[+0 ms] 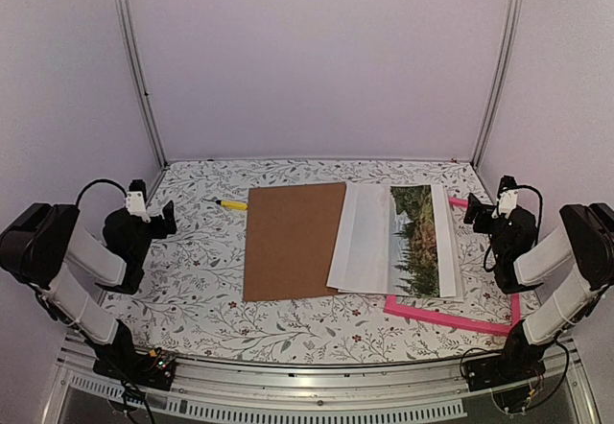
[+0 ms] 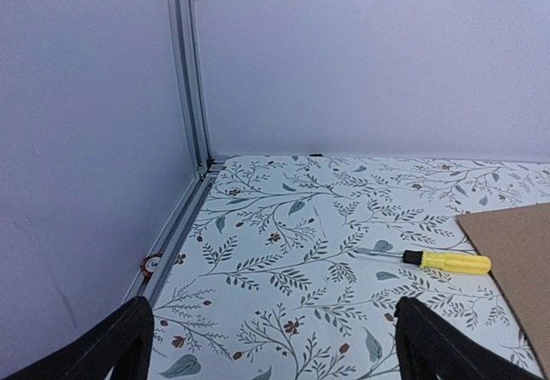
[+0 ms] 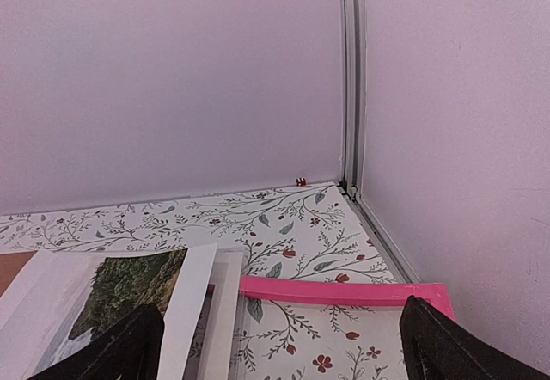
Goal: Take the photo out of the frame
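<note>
on the table (image 1: 192, 280), the pink frame (image 1: 451, 317) sits right of centre, the photo (image 1: 369, 242) lying over it and overhanging leftward. the photo is just left of the right fingers (image 3: 434, 346), the nearer ones. these and the left fingers (image 2: 120, 346) are spread and empty.

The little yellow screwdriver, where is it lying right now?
In the top view the yellow screwdriver lies on the floral table, left of centre toward the back, right by the far left corner of the brown board.

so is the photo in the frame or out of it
out: the photo lies loose on top of the frame, skewed and overhanging its edge toward the brown board
</note>
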